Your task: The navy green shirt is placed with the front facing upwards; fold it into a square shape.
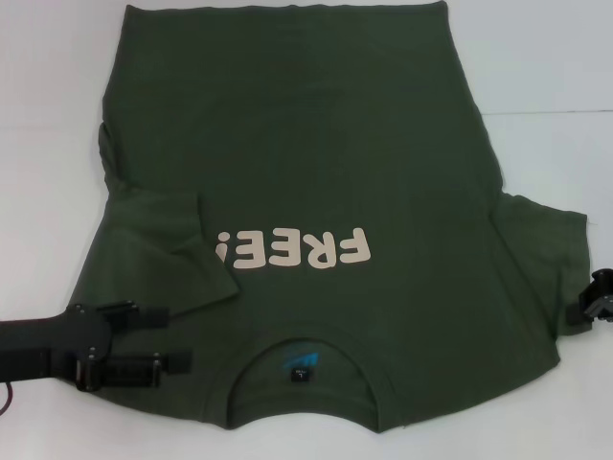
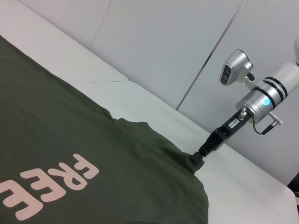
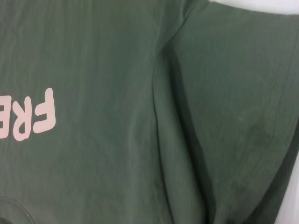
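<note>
Shirt flat, front up — left hand open over shoulder; right hand at sleeve edge, grip unclear.

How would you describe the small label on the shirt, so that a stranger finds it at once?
Start from the green shirt spread on the white table, cream "FREE!" lettering on its chest. Go down to the round collar at the near edge. Inside it sits the neck label, the only black-and-blue patch on the green cloth.

Head view: from above, looking down on the whole shirt. Left wrist view: low, slanting across the lettering toward the right gripper. Right wrist view: close over sleeve and lettering.
</note>
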